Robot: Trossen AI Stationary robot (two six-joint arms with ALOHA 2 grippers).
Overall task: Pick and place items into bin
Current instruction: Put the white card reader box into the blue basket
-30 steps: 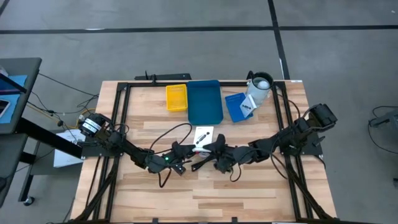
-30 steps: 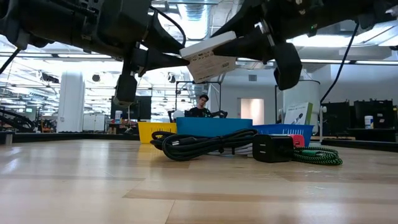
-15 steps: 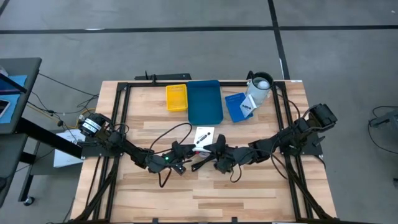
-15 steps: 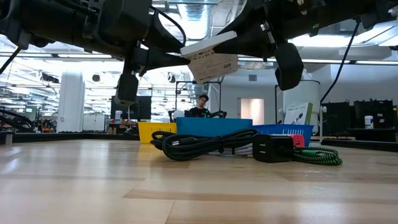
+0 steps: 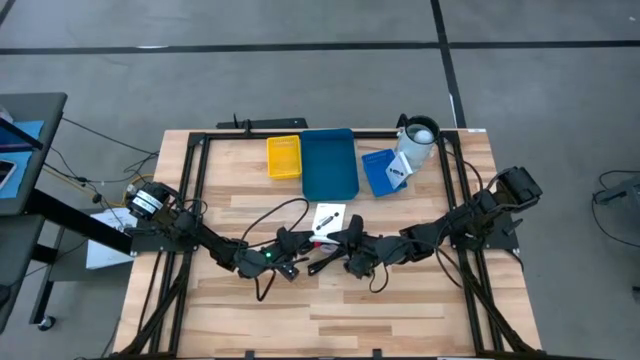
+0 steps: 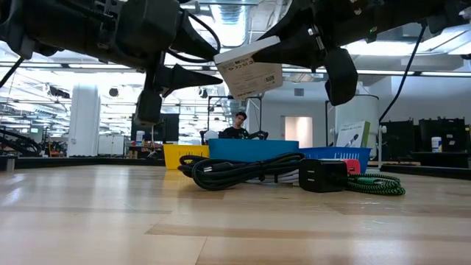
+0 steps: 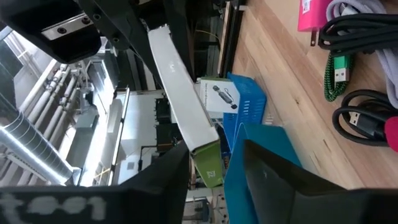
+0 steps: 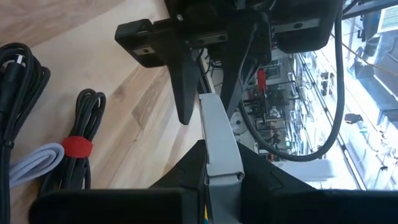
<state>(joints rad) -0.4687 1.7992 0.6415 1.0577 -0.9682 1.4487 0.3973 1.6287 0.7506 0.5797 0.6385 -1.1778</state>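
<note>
A white card package (image 6: pixel 249 66) hangs in the air over the table's middle, also seen from above (image 5: pixel 328 217). My right gripper (image 6: pixel 288 46) reaches in from the table's right and is shut on it. My left gripper (image 6: pixel 210 70) comes from the table's left and is open. Its fingers (image 8: pixel 185 93) stand on either side of the package's other end (image 7: pixel 200 140) without touching it. The blue bin (image 5: pixel 329 163) and a yellow bin (image 5: pixel 283 157) rest at the far edge. A small blue basket (image 5: pixel 378 172) holds another white package (image 5: pixel 398 172). My right gripper pinches the package's flat faces at its right-hand end (image 8: pixel 219 163) between its two fingers (image 8: pixel 186 171). The fingers come nearly level from the table's right. The package is lifted clear of the table, tilted, its free end toward my left gripper.
Below the package lie coiled black cables (image 6: pixel 235 171), a black charger (image 6: pixel 322 177), a green braided cable (image 6: pixel 377 184) and a pink plug (image 7: pixel 316 14). A white cup (image 5: pixel 418 140) stands at the far right. A person (image 6: pixel 237 126) sits in the room behind the table.
My left gripper has opened and let go of the package's left end; its fingers now stand apart beside it. The package stays in the air in my right gripper, in nearly the same place.
</note>
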